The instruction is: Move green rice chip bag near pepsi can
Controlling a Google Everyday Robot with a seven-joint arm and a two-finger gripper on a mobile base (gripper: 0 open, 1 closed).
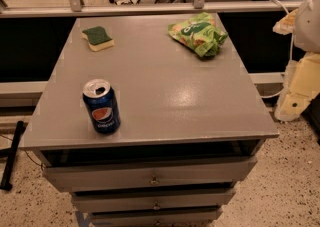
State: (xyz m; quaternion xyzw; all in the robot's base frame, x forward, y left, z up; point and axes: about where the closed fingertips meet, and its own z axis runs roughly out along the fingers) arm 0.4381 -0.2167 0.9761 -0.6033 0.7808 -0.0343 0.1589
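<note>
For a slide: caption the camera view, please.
Pepsi can upright front-left on the grey drawer cabinet, green rice chip bag back-right, sponge back-left, hand off its right edge.

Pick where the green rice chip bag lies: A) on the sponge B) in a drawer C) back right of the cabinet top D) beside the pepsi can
C: the green rice chip bag lies at the back right, diagonally opposite the pepsi can at front left; the hand is beyond the right edge of the cabinet top, touching neither.
</note>
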